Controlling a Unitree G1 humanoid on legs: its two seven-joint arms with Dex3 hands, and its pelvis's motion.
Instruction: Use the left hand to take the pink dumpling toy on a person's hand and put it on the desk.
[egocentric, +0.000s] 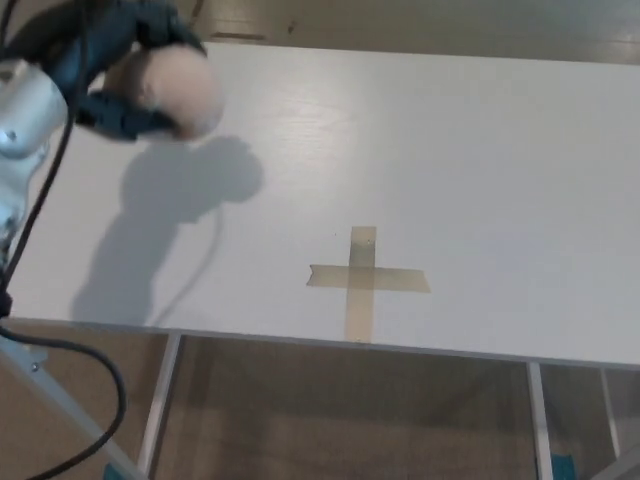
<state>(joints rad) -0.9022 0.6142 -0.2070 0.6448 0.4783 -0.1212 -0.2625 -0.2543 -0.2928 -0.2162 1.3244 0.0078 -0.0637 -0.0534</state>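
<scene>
Gripping pink dumpling toy (172, 91) | left hand (110, 70) fingers closed | above desk (480, 180)

Pale-pink dumpling toy (172, 92) — aloft, hand-held

You are looking at a robot test bench in a lab or workshop, not a home. To the right of the black left hand (120, 70) spreads a plain white wood-grain desk top (480, 170), bare except for a cross of beige masking tape (362, 280) stuck down below and to the right of the hand, the kind of placement mark used in trials. Under the near edge you can see the desk's thin white metal legs (158, 410) and a brown floor (340, 420). A loose black cable (95, 360) hangs below the hand, beside the robot's silver arm (20, 115).
</scene>
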